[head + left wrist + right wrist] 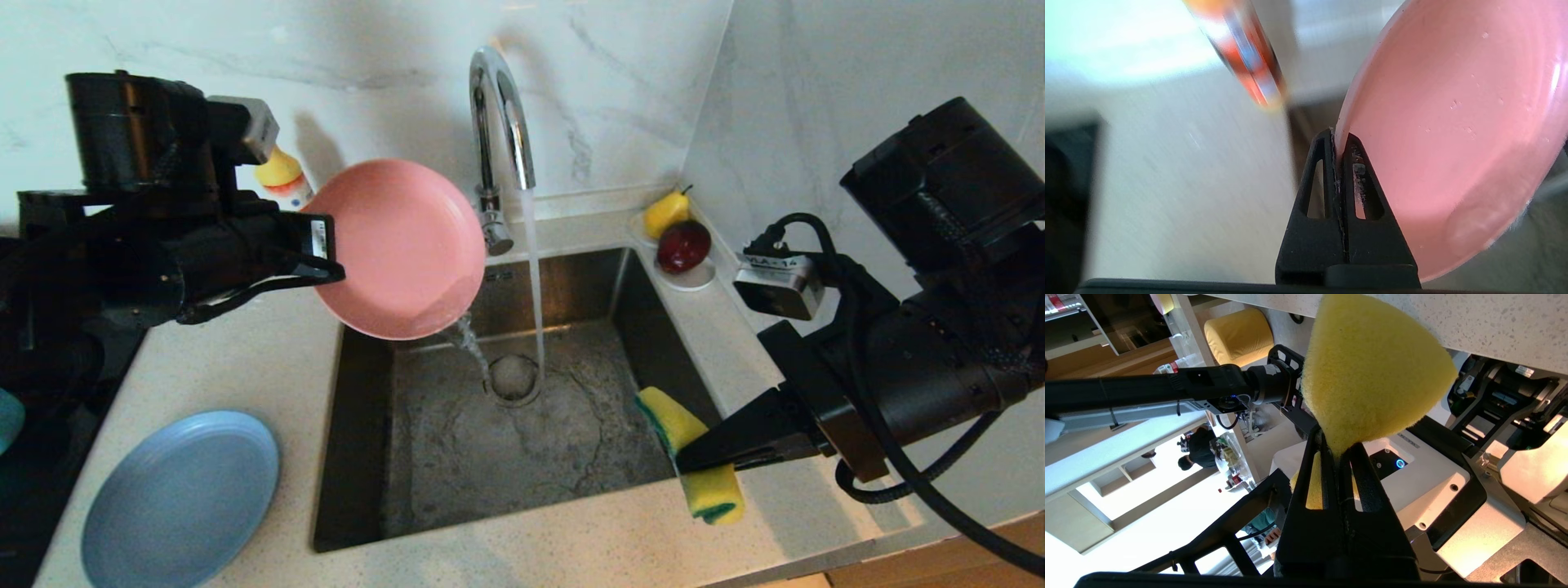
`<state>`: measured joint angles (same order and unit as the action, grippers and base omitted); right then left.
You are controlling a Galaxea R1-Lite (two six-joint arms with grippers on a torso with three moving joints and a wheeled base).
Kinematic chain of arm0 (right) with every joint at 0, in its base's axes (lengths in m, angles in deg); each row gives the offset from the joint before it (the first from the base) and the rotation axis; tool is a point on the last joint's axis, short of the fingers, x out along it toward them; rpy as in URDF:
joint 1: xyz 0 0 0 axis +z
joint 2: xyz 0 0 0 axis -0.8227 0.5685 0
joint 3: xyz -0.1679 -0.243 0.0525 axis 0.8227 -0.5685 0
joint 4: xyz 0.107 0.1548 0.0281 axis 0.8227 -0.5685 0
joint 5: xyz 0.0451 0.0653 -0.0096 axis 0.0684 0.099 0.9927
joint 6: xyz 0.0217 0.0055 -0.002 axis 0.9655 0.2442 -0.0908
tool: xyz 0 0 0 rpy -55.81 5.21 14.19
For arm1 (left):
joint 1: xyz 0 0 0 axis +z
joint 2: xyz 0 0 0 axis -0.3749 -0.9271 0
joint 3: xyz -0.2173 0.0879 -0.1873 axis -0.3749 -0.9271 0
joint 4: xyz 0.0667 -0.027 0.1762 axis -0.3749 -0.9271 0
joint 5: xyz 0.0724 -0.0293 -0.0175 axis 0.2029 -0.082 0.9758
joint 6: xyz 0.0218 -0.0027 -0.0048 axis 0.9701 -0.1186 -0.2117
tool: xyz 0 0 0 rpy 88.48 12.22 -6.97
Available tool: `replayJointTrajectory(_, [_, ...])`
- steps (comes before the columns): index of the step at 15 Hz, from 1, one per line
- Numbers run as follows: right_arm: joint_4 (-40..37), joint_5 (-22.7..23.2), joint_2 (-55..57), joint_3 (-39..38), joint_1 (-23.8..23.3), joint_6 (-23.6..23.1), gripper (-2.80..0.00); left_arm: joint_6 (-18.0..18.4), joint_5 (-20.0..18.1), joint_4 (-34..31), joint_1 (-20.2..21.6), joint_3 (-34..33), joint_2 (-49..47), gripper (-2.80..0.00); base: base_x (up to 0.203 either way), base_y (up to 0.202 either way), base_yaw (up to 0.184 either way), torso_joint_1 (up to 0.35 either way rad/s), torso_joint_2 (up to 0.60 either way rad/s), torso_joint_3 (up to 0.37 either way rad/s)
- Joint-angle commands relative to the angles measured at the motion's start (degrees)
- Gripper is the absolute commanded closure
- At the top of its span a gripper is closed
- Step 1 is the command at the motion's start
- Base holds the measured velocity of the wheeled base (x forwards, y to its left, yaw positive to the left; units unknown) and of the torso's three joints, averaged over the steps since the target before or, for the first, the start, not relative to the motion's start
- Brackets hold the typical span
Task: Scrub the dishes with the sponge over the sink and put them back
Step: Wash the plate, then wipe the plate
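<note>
1. Left hand: raised at the left, reaching level toward the right, fingers clamped together.
2. Right hand: low at the right, pointing left, fingers pinched closed.

no legible text, white label on right wrist camera too blurred

pink plate, light-blue plate, yellow-green sponge

**Pink plate tilted over the sink, sponge at the right rim**

The pink plate hangs tilted on edge above the steel sink's back-left corner, water spilling from its low rim. The yellow, green-backed sponge is pinched, folded, over the sink's right edge. The light-blue plate lies flat on the table, left of the sink.
</note>
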<state>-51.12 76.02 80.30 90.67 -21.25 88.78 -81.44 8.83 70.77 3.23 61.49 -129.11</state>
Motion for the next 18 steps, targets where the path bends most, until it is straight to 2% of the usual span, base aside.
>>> replayJointTrajectory(1, [-0.3,0.3,0.4,0.0,0.1,0.2,0.0,5.6,0.1,8.9,0.4,-3.3,3.8,0.0,0.0,0.0,0.0,0.0,0.0,0.0])
replayJointTrajectory(4, [-0.3,0.3,0.5,-0.2,0.0,0.2,0.0,11.9,-0.2,22.0,0.3,-8.8,5.1,0.0,0.0,0.0,0.0,0.0,0.0,0.0])
replayJointTrajectory(6, [-0.3,0.3,0.4,-0.1,0.0,0.2,0.0,14.0,-0.4,29.0,0.3,-12.1,5.4,0.0,0.0,0.0,0.0,0.0,0.0,0.0])
replayJointTrajectory(9, [-0.3,0.3,-0.6,0.1,0.0,0.3,0.0,13.8,-0.7,27.9,0.3,-12.1,6.3,0.0,0.0,0.0,0.0,0.0,0.0,0.0])
replayJointTrajectory(11, [-0.4,0.4,-1.8,-0.1,0.1,0.5,0.0,11.4,-1.9,21.7,0.3,-12.0,7.4,0.0,0.0,0.0,0.0,0.0,0.0,0.0])
replayJointTrajectory(13, [-0.4,0.6,-2.8,0.0,0.1,0.6,0.0,6.1,-5.0,11.1,0.3,-10.9,9.4,0.0,0.0,0.0,0.0,0.0,0.0,0.0])
replayJointTrajectory(15, [-0.3,0.7,-3.4,0.2,0.7,0.5,0.0,1.7,-10.6,-3.7,0.3,-9.2,12.3,0.0,0.0,0.0,0.0,0.0,0.0,0.0])
replayJointTrajectory(16, [-0.3,0.7,-3.7,0.2,1.5,0.6,0.0,-0.7,-15.7,-10.3,0.3,-8.7,14.3,0.0,0.0,0.0,0.0,0.0,0.0,0.0])
replayJointTrajectory(17, [-0.4,0.7,-3.9,0.2,2.2,0.6,0.0,-2.4,-20.0,-14.0,0.3,-8.7,16.1,0.0,0.0,0.0,0.0,0.0,0.0,0.0])
replayJointTrajectory(18, [-0.5,0.8,-4.2,0.2,3.1,0.6,0.0,-3.3,-21.7,-15.6,0.2,-9.7,16.9,0.0,0.0,0.0,0.0,0.0,0.0,0.0])
